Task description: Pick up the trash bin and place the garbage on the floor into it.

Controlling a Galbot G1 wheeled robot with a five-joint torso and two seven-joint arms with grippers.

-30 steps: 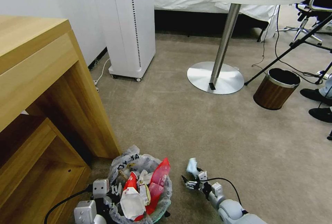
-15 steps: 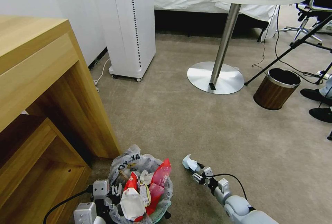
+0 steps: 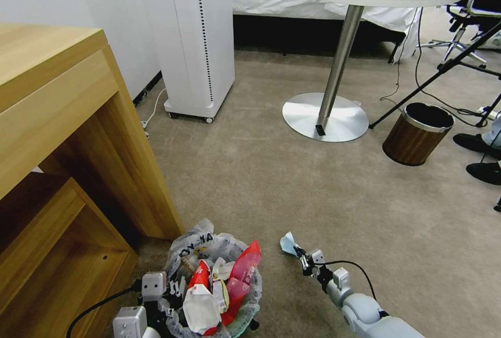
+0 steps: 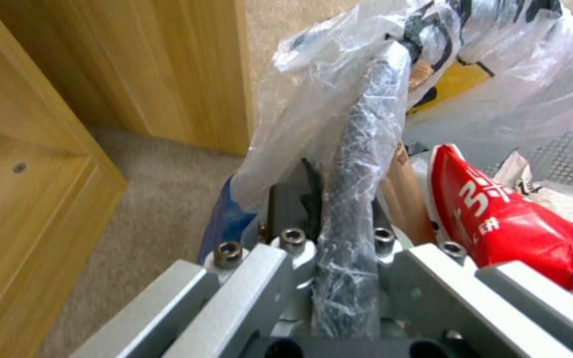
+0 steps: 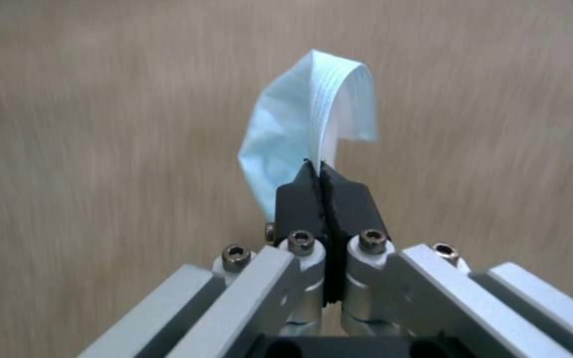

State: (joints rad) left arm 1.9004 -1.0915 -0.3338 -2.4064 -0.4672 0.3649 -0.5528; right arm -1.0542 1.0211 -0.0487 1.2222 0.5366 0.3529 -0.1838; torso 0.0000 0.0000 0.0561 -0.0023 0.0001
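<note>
The trash bin (image 3: 216,286), nearly full, hangs by its rim from the left gripper's (image 4: 339,233) clamped jaws. Just beside the bin, the right gripper (image 3: 303,260) pinches a blue mask (image 5: 310,134); dropping it inside seems next.

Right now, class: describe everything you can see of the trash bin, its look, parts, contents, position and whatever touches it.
The trash bin is small and round with a dark rim, lined with a crinkly see-through plastic bag bearing black print and a yellow mark. It hangs beside the wooden desk above the beige carpet, heaped with garbage: red packets and white wrappers. The left gripper is clamped on its bag-covered rim.
</note>
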